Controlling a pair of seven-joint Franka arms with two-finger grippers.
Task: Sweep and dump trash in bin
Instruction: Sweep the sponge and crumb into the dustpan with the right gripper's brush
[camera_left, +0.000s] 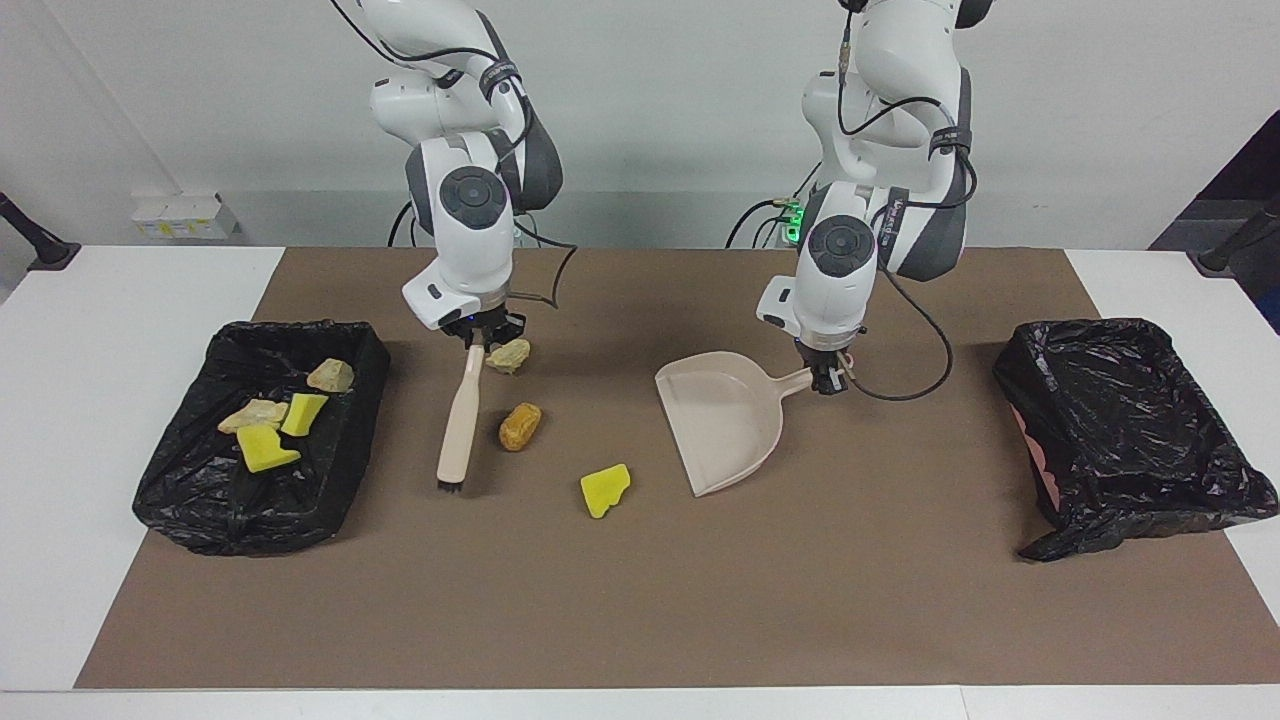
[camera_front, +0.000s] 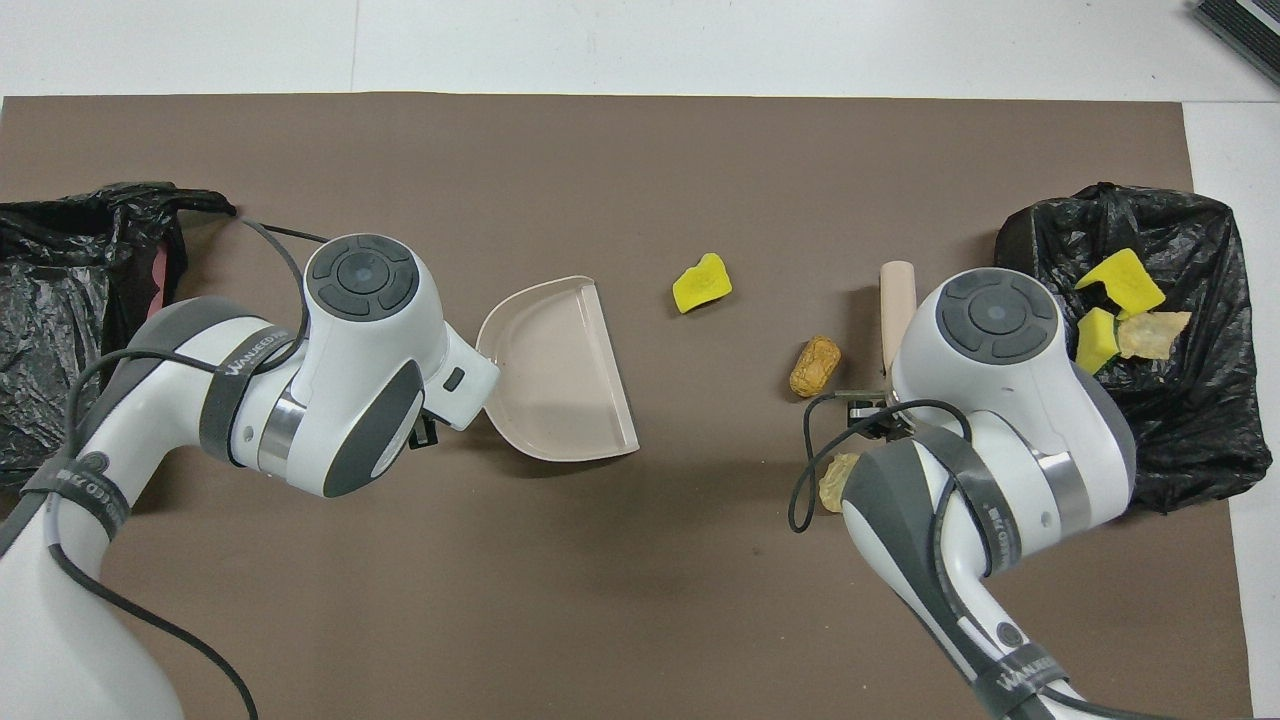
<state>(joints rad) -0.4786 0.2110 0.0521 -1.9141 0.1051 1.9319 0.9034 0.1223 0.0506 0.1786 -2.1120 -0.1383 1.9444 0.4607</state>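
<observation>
Four scraps are lying in the black-lined bin (camera_left: 190, 470) at the right arm's end; three scraps (camera_left: 605, 490) are waiting on the mat. Right gripper (camera_left: 478, 338) is clamping the brush (camera_left: 461, 420); left gripper (camera_left: 828, 380) is gripping the dustpan (camera_left: 725, 420) handle.

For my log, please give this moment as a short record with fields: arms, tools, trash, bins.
left gripper: shut on the dustpan handle
right gripper: shut on the brush handle
trash on mat: three pieces, a yellow sponge, a brown lump, a tan lump
trash in bin: four pieces, in the bin at the right arm's end
other bin: no trash visible inside
dustpan: holds nothing
</observation>
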